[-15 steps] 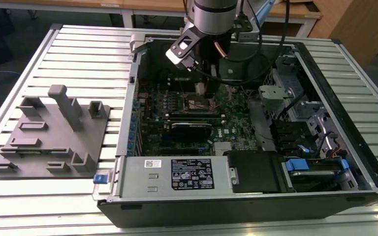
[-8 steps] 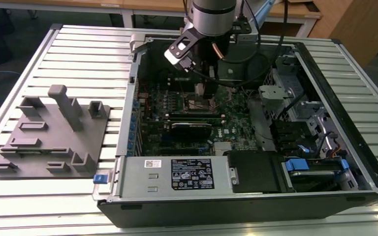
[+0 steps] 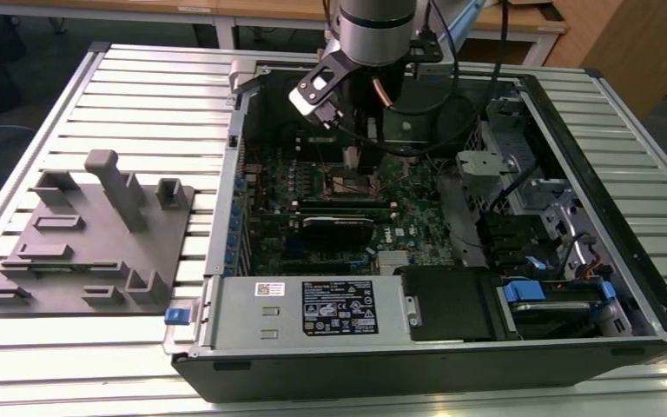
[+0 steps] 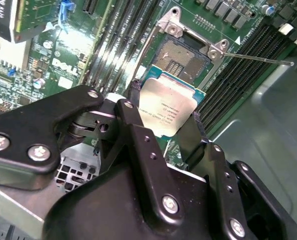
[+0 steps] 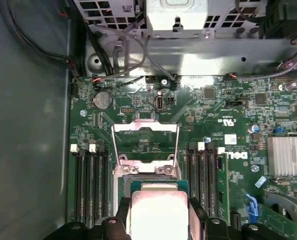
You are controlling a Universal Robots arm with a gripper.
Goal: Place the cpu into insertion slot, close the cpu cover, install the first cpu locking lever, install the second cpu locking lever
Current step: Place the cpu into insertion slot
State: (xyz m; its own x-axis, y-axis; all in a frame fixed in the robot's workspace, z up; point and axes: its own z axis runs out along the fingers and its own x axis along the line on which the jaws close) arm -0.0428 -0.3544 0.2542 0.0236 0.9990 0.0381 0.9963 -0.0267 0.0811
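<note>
Right now I see my black two-fingered gripper (image 4: 165, 102) clamped on the small flat square silver-topped cpu (image 4: 173, 107), holding it close over the near edge of the dark, silver-rimmed square insertion slot (image 4: 181, 56), not seated, while the thin silvery window-frame cpu cover (image 5: 145, 127) stands lifted open.

cpu (image 4: 171, 102) dull silver metal top; gripper (image 4: 164, 107) matt black, probably plastic.

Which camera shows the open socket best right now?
The second wrist view: the socket lies open there, its contact field and metal rim plain, just beyond the chip held in the gripper. In the first wrist view that chip hides most of it; in the exterior view it sits partly behind the gripper.
</note>
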